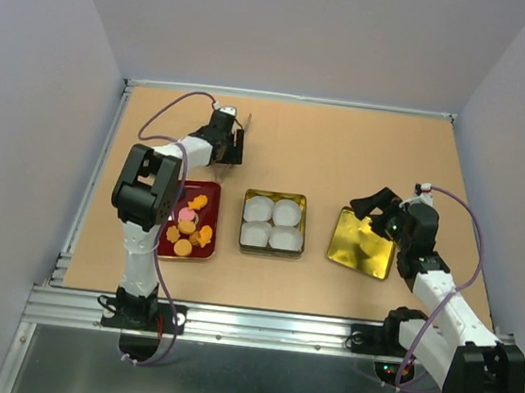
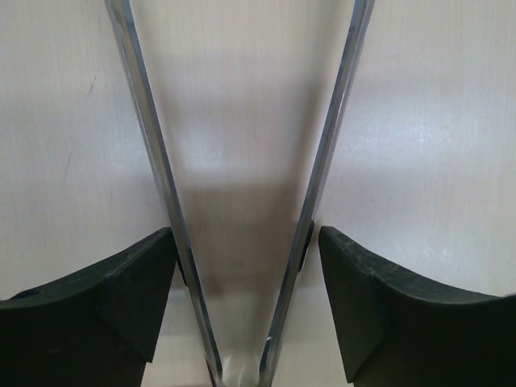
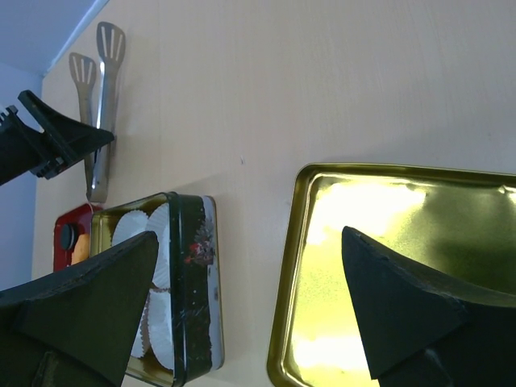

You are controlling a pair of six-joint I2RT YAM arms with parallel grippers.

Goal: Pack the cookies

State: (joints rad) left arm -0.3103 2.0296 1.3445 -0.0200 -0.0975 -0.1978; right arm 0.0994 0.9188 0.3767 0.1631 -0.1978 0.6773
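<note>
on my feed i count four white paper cups (image 1: pixel 261 208) in one tin (image 1: pixel 270 252), one gold lid (image 1: pixel 361 250), one red tray (image 1: pixel 195 257) and one pair of tongs (image 3: pixel 105 97). the cookies (image 1: pixel 186 229) come to roughly five or six orange, one pink and one dark, too small for a firm count

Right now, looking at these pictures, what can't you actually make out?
- Cookies: overhead view, the left arm covers part of the red tray, so the count is unsure.
- Left gripper: left wrist view, too close to tell whether its pads press the tongs.
- Gold lid: right wrist view, cut off by the frame edges and partly behind the fingers.
</note>
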